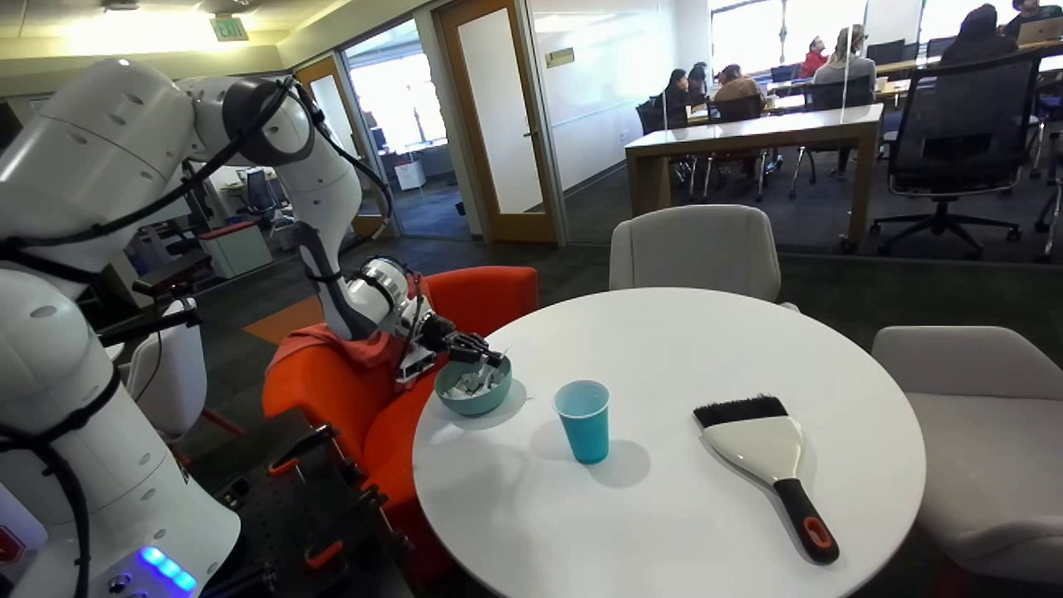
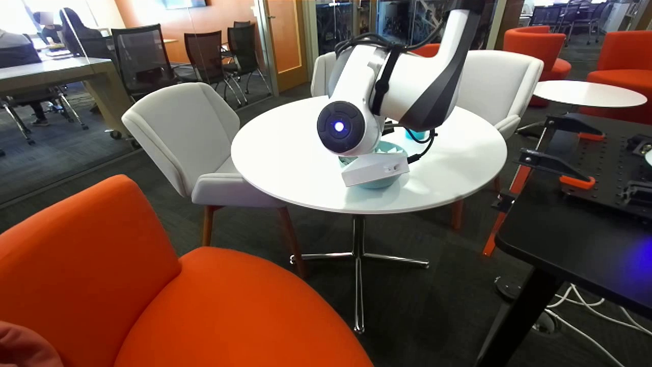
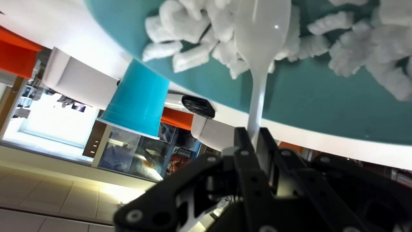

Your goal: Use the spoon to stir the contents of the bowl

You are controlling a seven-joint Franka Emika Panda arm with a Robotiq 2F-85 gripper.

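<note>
Spoon (image 3: 259,64) gripped in the jaws, pointing to twelve o'clock in the wrist view, over or among the white pieces (image 3: 183,21) in the bowl (image 3: 309,100). The bowl's at ten o'clock on the table (image 1: 664,465) in an exterior view. We'd call the grasp done; how much stirring is left, we can't tell.

The bowl (image 1: 475,407) is muted teal green, its chunks (image 3: 186,22) chalky white, the spoon (image 3: 262,35) milky white. The gripper (image 3: 254,132) is black. The plastic cup (image 1: 586,428) is bright turquoise, paler inside. The hand brush (image 1: 760,450) has black bristles, a cream-white head and a black handle with a red-orange patch. The round table (image 1: 648,531) is plain white, the armchair (image 2: 229,316) solid orange-red, the shell chair (image 1: 693,249) light grey. The robot arm (image 1: 91,141) is white with dark grey sections and black cables (image 1: 77,502), its base lights (image 1: 168,570) blue.
</note>
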